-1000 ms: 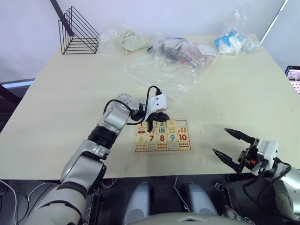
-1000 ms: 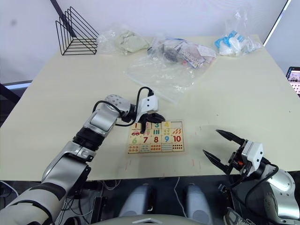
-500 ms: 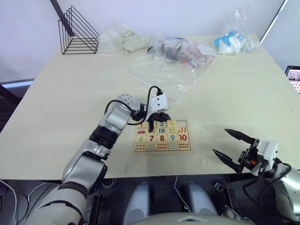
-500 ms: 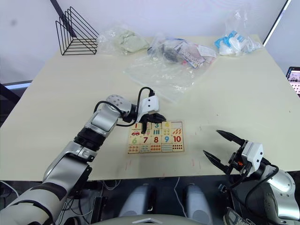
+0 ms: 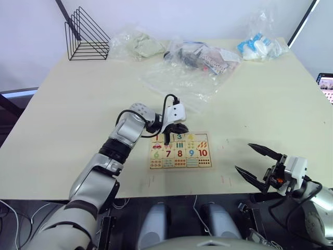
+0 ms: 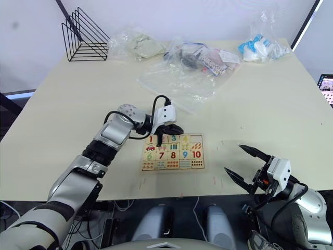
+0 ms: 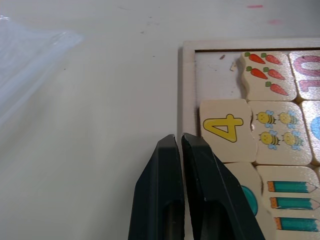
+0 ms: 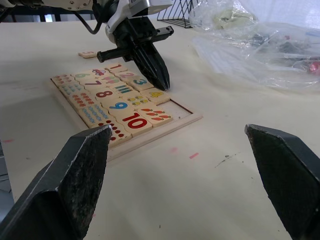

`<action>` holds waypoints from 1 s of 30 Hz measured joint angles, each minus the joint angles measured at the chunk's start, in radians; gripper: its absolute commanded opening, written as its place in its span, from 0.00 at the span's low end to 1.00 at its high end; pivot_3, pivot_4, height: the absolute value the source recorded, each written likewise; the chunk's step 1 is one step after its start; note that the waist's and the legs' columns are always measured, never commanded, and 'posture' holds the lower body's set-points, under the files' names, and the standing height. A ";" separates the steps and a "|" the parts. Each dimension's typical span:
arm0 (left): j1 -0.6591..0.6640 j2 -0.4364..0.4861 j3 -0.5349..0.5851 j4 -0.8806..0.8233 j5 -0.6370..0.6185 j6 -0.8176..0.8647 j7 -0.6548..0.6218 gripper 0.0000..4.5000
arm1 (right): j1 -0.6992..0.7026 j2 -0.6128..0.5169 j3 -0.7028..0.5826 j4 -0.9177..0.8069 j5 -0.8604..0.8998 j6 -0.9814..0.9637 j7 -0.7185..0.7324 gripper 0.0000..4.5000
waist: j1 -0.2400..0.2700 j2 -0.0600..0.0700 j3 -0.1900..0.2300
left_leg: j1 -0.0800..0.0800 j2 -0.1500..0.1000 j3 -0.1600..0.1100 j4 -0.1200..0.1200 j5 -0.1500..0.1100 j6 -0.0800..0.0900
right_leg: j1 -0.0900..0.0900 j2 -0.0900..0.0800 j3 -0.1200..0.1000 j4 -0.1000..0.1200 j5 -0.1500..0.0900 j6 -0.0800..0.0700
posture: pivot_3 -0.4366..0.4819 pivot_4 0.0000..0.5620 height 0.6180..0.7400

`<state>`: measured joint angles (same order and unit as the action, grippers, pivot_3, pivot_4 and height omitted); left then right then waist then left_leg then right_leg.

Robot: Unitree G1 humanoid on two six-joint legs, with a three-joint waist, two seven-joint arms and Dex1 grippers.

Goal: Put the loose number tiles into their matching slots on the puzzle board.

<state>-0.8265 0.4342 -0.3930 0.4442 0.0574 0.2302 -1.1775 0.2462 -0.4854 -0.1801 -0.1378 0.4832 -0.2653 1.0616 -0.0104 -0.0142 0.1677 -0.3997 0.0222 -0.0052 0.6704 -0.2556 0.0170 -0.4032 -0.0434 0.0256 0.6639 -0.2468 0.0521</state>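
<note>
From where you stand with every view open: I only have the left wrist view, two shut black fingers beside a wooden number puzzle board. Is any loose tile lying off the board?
Observer: Yes. One small pale wooden tile lies on the cream table beyond the wooden puzzle board, apart from it. Its number is unreadable.
Operator: Where is the other arm?
Observer: The right gripper is open and holds nothing. It is over the table's near edge, to the right of the board.
Operator: Anything else worth logging?
Observer: A black wire rack stands at the table's far left corner.
</note>
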 measured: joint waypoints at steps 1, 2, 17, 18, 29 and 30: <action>0.000 0.000 0.000 0.003 0.000 0.000 0.004 0.04 | 0.000 0.000 0.000 0.000 0.000 0.000 0.000 1.00 | 0.000 0.000 0.000 | 0.000 0.000 0.000 0.000 0.000 0.000 | 0.000 0.000 0.000 0.000 0.000 0.000 | 0.48 0.27 1.00; 0.000 0.000 0.000 0.005 0.000 0.000 0.006 0.04 | -0.001 0.000 0.000 0.000 0.000 0.000 0.001 1.00 | 0.000 0.000 0.000 | 0.000 0.000 0.000 0.000 0.000 0.000 | 0.000 0.000 0.000 0.000 0.000 0.000 | 0.48 0.27 1.00; -0.003 -0.010 0.088 0.000 -0.063 0.030 0.028 0.04 | -0.006 0.000 0.000 0.000 0.001 0.000 0.011 1.00 | 0.000 0.000 0.000 | 0.000 0.000 0.000 0.000 0.000 0.000 | 0.000 0.000 0.000 0.000 0.000 0.000 | 0.48 0.27 1.00; -0.003 -0.010 0.108 0.000 -0.076 0.035 0.032 0.04 | -0.006 0.000 0.000 0.000 0.001 0.000 0.011 1.00 | 0.000 0.000 0.000 | 0.000 0.000 0.000 0.000 0.000 0.000 | 0.000 0.000 0.000 0.000 0.000 0.000 | 0.48 0.27 1.00; 0.120 0.046 0.326 -0.155 -0.265 0.092 0.058 0.04 | -0.001 -0.002 0.000 0.009 0.011 0.003 0.017 1.00 | -0.002 0.000 0.000 | 0.000 0.000 -0.002 0.000 0.000 0.000 | 0.000 0.000 0.000 0.000 0.000 0.000 | 0.48 0.27 1.00; 0.152 0.056 0.351 -0.178 -0.281 0.092 0.067 0.04 | -0.005 -0.002 -0.001 0.012 0.013 0.006 0.016 1.00 | -0.002 0.000 0.000 | 0.001 0.001 -0.002 0.000 0.000 0.000 | 0.000 0.000 0.000 0.001 0.000 0.000 | 0.48 0.27 1.00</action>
<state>-0.6741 0.4901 -0.0416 0.2664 -0.2239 0.3223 -1.1110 0.2416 -0.4877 -0.1814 -0.1261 0.4964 -0.2591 1.0781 -0.0126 -0.0141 0.1676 -0.3990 0.0227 -0.0072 0.6702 -0.2556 0.0169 -0.4032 -0.0436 0.0260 0.6645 -0.2467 0.0519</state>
